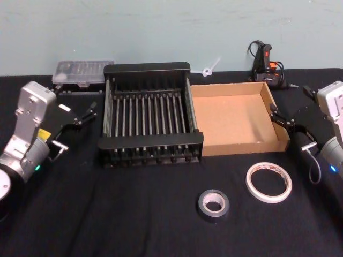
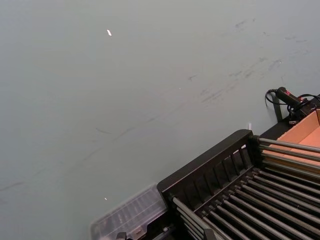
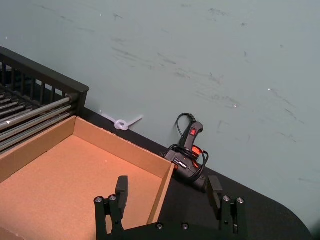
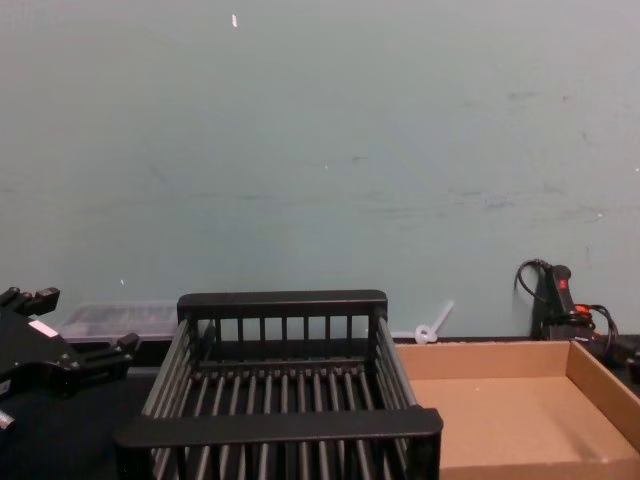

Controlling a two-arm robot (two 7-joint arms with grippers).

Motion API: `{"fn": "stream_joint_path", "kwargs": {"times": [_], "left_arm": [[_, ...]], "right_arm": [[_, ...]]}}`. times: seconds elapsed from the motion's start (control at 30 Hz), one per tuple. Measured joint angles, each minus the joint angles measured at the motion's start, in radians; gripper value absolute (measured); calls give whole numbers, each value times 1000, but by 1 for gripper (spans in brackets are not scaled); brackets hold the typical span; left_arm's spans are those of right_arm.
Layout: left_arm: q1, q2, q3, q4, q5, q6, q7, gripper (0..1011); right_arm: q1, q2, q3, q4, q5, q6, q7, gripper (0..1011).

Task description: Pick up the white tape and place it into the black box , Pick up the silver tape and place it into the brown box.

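So we've got a table covered in black cloth [image 1: 134, 214], pushed up against a plain pale blue-green wall [image 4: 320, 150] with a few scuffs on it.

Counting things up: two boxes, two tape rolls, two grippers. The black box [image 1: 151, 115] sits in the middle of the head view, and the brown box [image 1: 238, 122] is touching its right side; both are empty. The white tape [image 1: 268, 182] lies flat on the cloth at lower right, in front of the brown box. The silver tape [image 1: 213, 204] lies flat just to its lower left, near it but not touching.

Along the wall we count one clear plastic case [image 1: 84, 72] at upper left, one small white plastic piece [image 1: 209, 68] behind the boxes, and one black-and-orange corded tool [image 1: 266, 67] at upper right.

The left gripper [image 1: 86, 115] hovers at the left edge beside the black box, holding nothing; its jaws are spread wide apart. The right gripper [image 3: 169, 189] hovers at the right edge by the brown box's far right corner, jaws wide apart and empty.
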Motion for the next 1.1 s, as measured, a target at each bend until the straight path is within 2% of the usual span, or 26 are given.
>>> {"fn": "stream_joint_path", "kwargs": {"times": [1.1], "left_arm": [[0,0,0,0,0,0,0,1002]], "right_arm": [[0,0,0,0,0,0,0,1002]]}}
